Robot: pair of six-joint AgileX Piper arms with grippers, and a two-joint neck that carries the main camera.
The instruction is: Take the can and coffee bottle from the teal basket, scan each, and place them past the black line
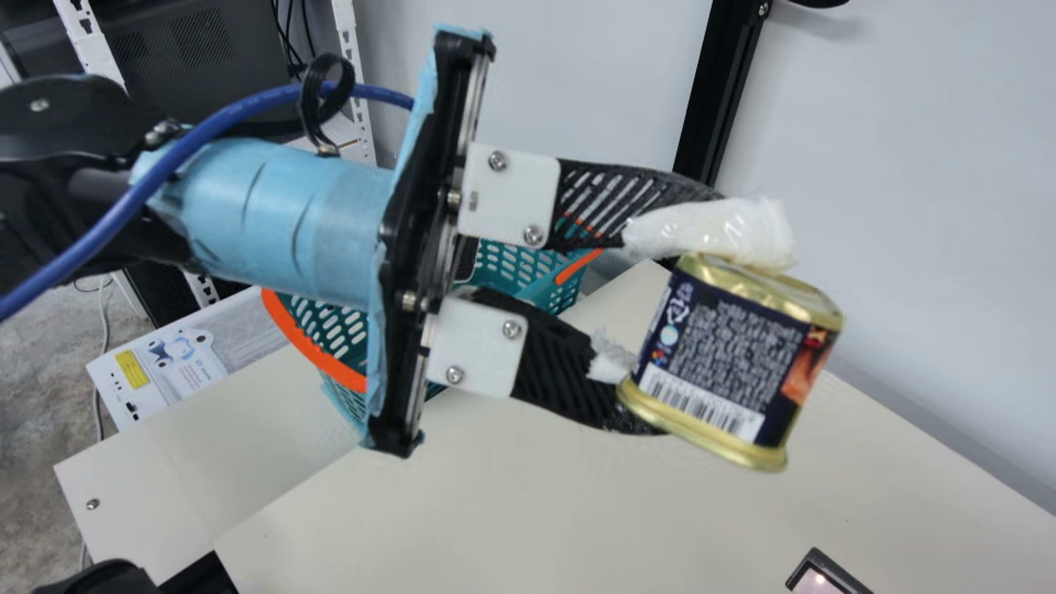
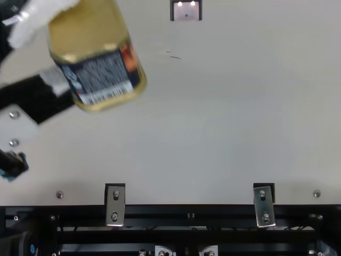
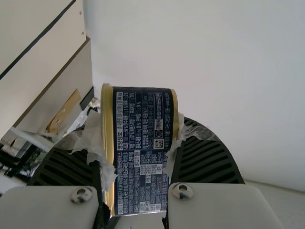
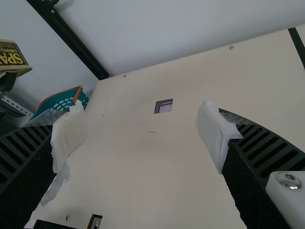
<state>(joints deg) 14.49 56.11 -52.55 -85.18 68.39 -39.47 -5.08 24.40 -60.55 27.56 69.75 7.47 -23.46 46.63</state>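
Observation:
In the main view my left gripper is shut on the can, tilted in mid-air above the table, its barcode side facing the camera. The top view has the can at the upper left. Between the taped fingers of my left gripper in the left wrist view, the can shows a dark blue printed side. The teal basket stands behind that gripper. My right gripper is open, nothing between its fingers. A black line crosses the table in the right wrist view.
A small lit scanner window is set in the cream table. A black upright post stands by the pale wall. Metal brackets line the table edge. A shelf rack is behind the left arm.

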